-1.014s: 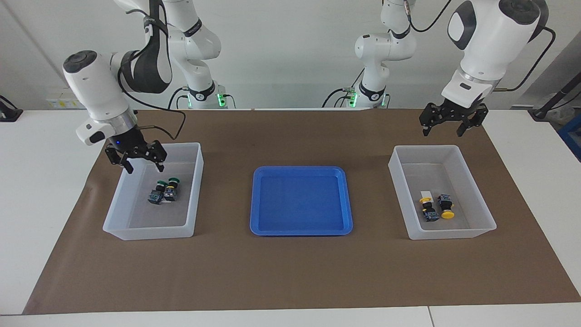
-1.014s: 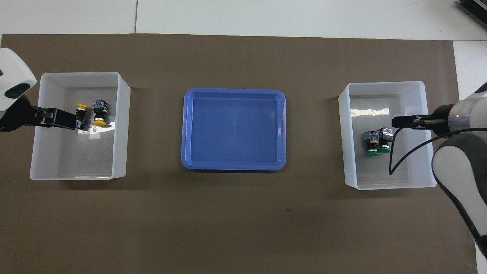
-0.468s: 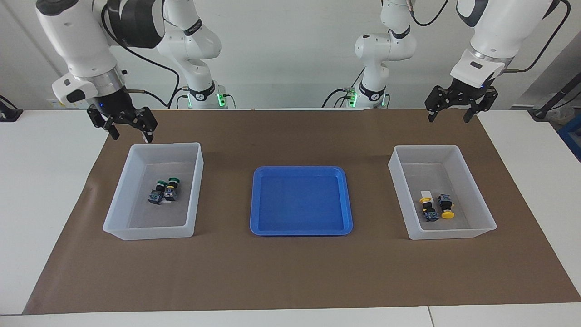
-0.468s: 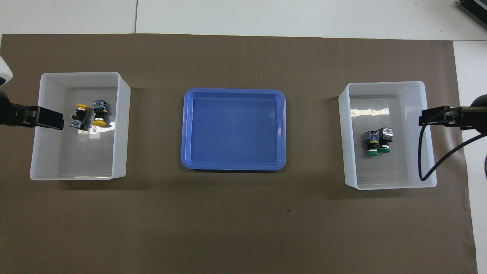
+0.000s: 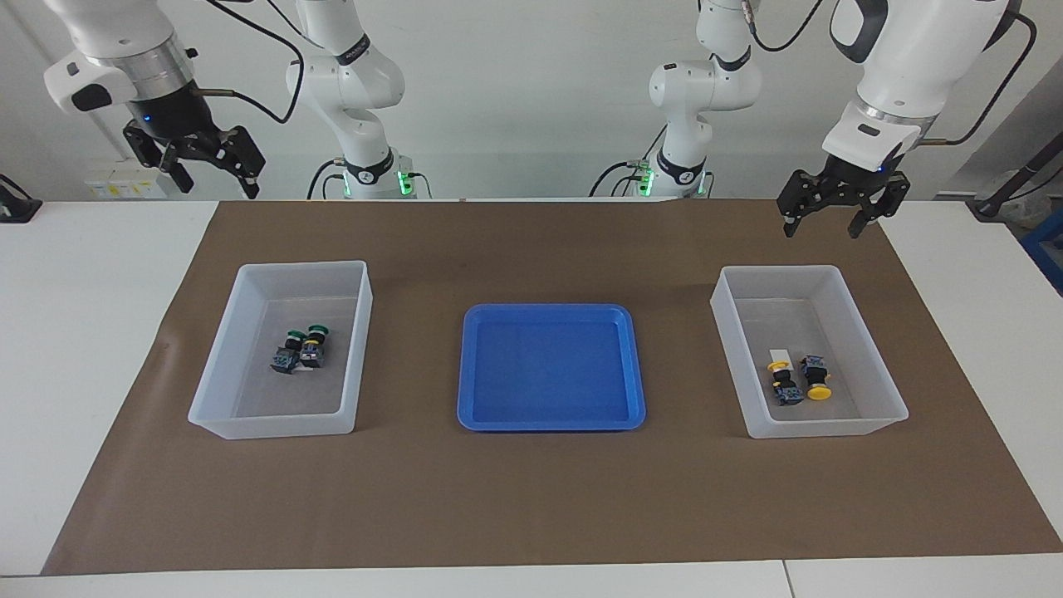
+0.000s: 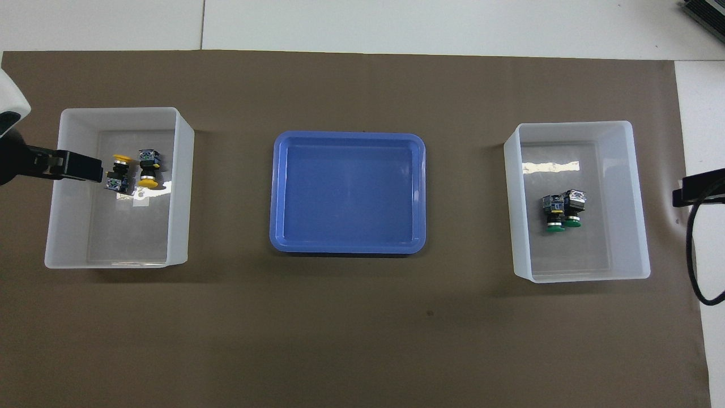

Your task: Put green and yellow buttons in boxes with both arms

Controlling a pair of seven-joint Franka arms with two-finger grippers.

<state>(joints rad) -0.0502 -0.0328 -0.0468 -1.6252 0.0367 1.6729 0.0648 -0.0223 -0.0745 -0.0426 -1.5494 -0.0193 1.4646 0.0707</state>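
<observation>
No legible txt or labels anywhere.

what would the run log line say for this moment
green buttons: in box at right arm's end | yellow buttons: in box at left arm's end | blue tray: empty | left gripper: open, raised | right gripper: open, raised

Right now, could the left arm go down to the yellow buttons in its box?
Probably yes. The left gripper hangs open and empty above the box, and the yellow buttons lie uncovered on its floor. They sit close together, so taking just one may be awkward.
</observation>
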